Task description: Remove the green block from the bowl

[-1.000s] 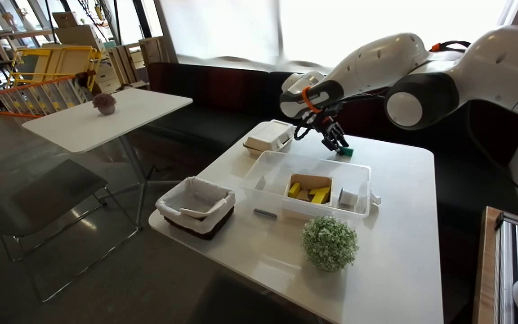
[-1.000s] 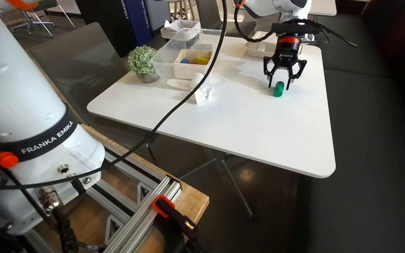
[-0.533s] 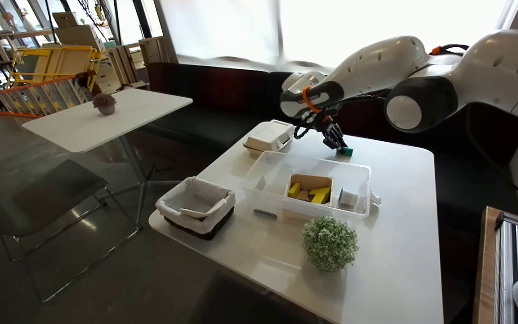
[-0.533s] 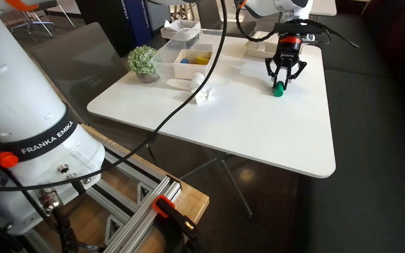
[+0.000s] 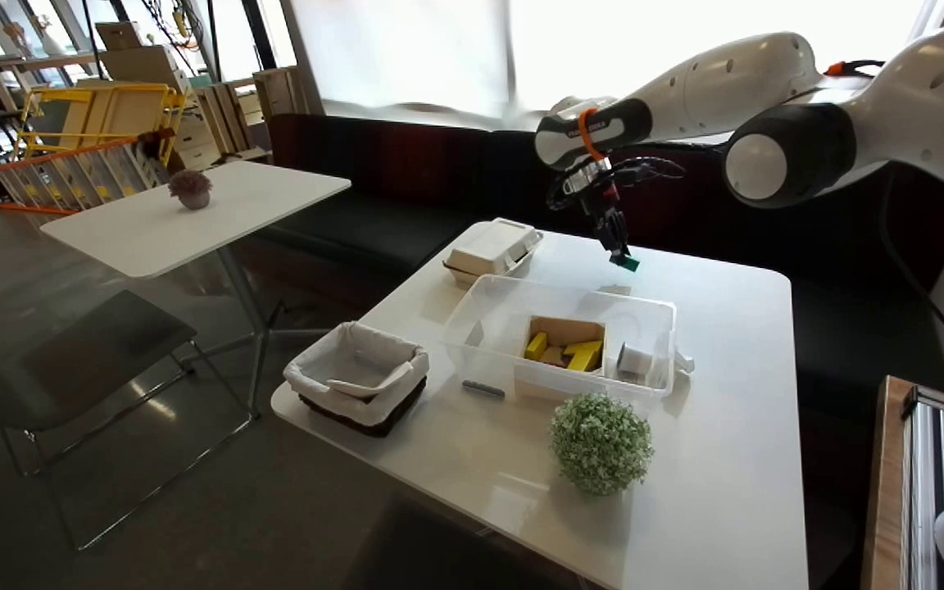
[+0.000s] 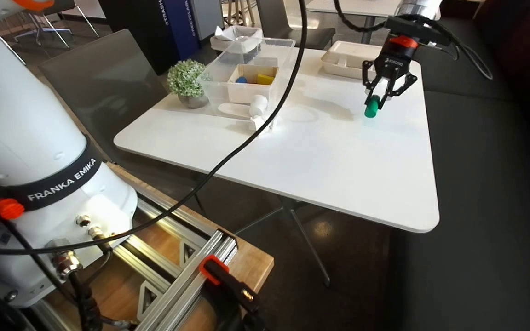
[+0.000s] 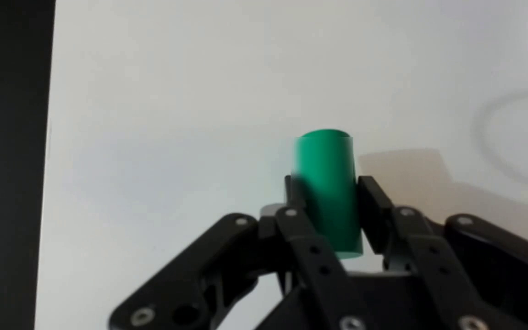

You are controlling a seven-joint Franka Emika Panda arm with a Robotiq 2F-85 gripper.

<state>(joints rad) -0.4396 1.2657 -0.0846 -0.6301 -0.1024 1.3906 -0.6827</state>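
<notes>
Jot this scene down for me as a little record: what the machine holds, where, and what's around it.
End effector: shut on the green block
Where that is: in the air above the white table, outside the clear plastic tub
Inside the tub: small box with yellow pieces
Also on the table: leafy plant, takeout container, lined basket

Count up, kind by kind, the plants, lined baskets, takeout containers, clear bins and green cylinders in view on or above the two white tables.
Green plant plus purplish plant: 2
Lined basket: 1
Takeout container: 1
Clear bin: 1
Green cylinder, held between the fingers: 1
Total: 6
</notes>
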